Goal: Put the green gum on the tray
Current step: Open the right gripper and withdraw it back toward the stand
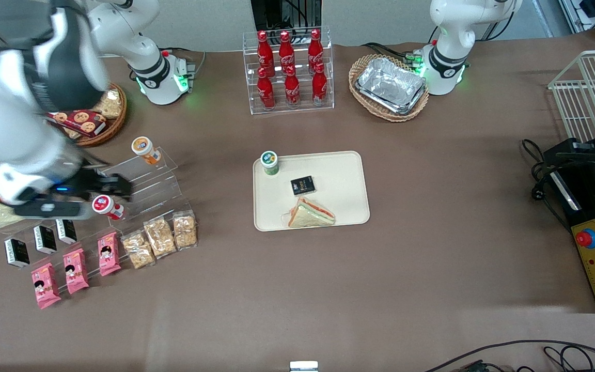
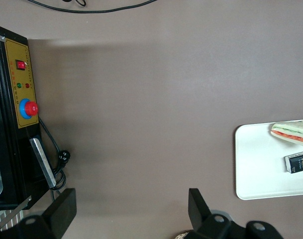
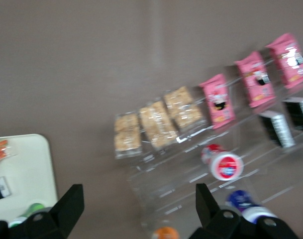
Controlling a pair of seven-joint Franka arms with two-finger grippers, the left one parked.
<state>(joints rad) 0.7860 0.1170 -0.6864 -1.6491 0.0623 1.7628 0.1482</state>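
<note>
**Green gum standing on the tray, gripper empty over the display steps**

I saw the green gum (image 1: 269, 162) upright on the tray (image 1: 346, 213), tucked into the corner at about ten o'clock from the tray's middle, well inside the rim. On the same tray a small black packet (image 1: 302, 185) lay near the centre, and a wrapped sandwich (image 1: 310, 214) sat at roughly six o'clock from that packet, nearer my front camera. The gum touched neither of them.

My gripper (image 1: 114, 187) hung toward the working arm's end of the table, well apart from the tray, above the clear plastic steps (image 1: 147, 178). Its fingers (image 3: 69, 206) were spread wide with nothing between them. Just beside it, at about six o'clock, a red-lidded bottle (image 1: 106, 205) lay on the steps, and an orange bottle (image 1: 145, 149) stood at about one o'clock from the gripper.

Nearer the camera than the steps, I saw three bags of crackers (image 1: 160, 236) in a row, with pink snack packs (image 1: 76, 270) beside them.
</note>
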